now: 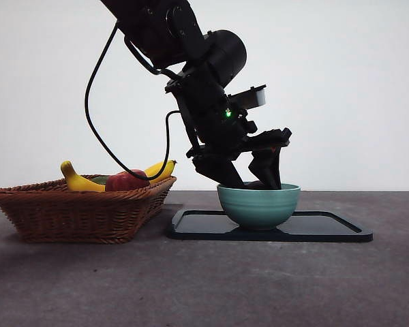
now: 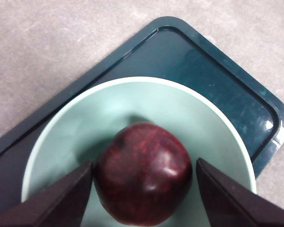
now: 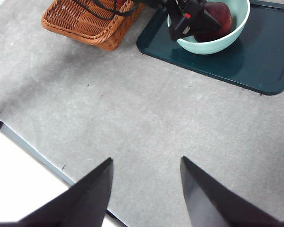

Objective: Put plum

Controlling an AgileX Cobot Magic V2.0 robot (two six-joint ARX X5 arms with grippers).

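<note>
The dark maroon plum (image 2: 144, 172) rests inside the pale green bowl (image 2: 132, 101), which stands on the dark teal tray (image 2: 203, 71). My left gripper (image 2: 144, 163) reaches down into the bowl (image 1: 259, 204) with its jaws on either side of the plum. One jaw is against the plum and a thin gap shows at the other, so the gripper is open. In the front view the bowl's wall hides the plum. The right wrist view shows the plum (image 3: 217, 14) in the bowl under the left gripper. My right gripper (image 3: 146, 161) is open and empty, high over bare table.
A wicker basket (image 1: 75, 211) stands left of the tray (image 1: 327, 228) and holds a banana (image 1: 78, 180) and a red apple (image 1: 126, 180). The basket also shows in the right wrist view (image 3: 85, 21). The table's edge runs near my right gripper.
</note>
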